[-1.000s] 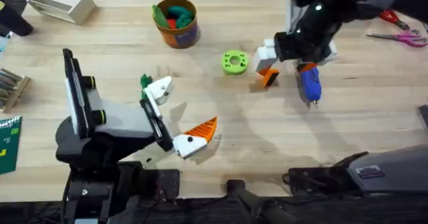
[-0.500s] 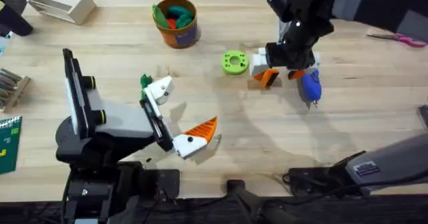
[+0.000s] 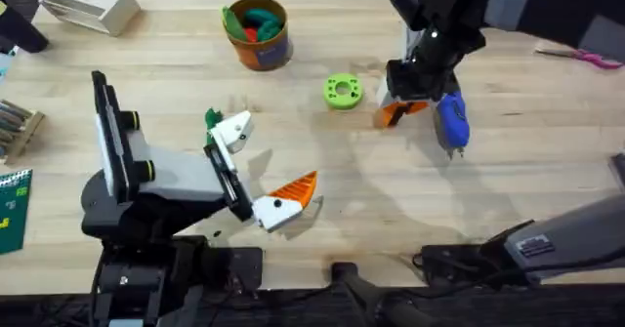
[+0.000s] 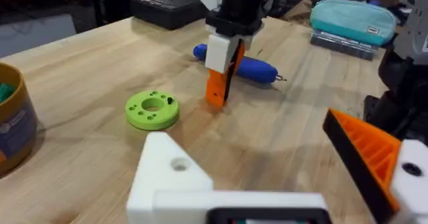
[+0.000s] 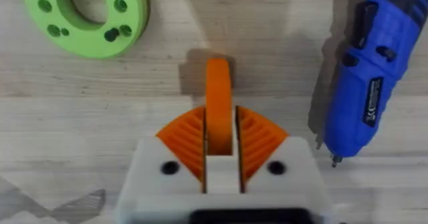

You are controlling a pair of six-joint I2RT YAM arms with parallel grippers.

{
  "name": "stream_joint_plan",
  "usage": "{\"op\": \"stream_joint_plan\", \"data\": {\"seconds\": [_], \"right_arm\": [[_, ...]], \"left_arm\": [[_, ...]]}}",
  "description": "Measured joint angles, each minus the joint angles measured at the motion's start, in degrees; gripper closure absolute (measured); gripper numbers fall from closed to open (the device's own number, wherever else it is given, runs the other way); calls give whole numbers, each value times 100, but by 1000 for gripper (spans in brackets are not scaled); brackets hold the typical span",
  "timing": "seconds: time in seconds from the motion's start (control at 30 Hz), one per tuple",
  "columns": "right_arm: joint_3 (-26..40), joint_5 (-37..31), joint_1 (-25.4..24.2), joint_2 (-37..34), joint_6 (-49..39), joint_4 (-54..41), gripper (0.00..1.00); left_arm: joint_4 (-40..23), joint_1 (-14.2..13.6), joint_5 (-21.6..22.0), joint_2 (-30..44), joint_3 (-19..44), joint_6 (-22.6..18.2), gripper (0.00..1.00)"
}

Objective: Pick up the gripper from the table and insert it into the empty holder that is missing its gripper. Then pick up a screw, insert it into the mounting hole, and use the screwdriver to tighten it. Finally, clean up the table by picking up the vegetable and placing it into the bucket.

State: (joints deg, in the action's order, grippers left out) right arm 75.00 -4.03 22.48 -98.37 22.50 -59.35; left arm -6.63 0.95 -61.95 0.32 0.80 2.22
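Note:
The orange gripper stands on end on the table, and my right gripper is shut on it from above, one orange pad on each side. The blue screwdriver lies just right of it. My left gripper is open near the front. One of its fingers is the bare white holder; the other carries an orange pad. A small dark-green vegetable lies by the holder's tip. The orange bucket stands at the back.
A bright green ring disc lies just left of the right gripper. A white box sits at the back left, scissors at the far right, and a green card at the left edge.
My right gripper moved left and down over the orange gripper and shut on it. The left arm has not moved.

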Motion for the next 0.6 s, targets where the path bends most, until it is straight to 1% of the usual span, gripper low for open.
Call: {"op": "stream_joint_plan", "data": {"seconds": [0.03, 0.07, 0.1, 0.13, 0.43, 0.5, 0.6], "right_arm": [[0, 0, 0, 0, -4, 2, 792], [0, 0, 0, 0, -15, 4, 890], [0, -6, 0, 0, 6, 9, 966], [0, -19, 0, 4, 1, 11, 981], [-2, -21, 0, 47, 2, -25, 982], [-2, -20, 0, 176, 1, -37, 983], [-2, -20, -2, 587, -6, -39, 983]], "left_arm": [[0, 0, 0, -2, 0, 0, 15], [0, 0, 0, -1, 0, 0, 15], [0, 0, -1, 0, 0, 0, 15], [0, 0, 0, -2, -1, 0, 15], [0, 0, 0, -1, 0, 0, 15], [0, 0, 0, 0, 0, 0, 15], [0, 0, -2, -2, 0, 0, 15]]}}
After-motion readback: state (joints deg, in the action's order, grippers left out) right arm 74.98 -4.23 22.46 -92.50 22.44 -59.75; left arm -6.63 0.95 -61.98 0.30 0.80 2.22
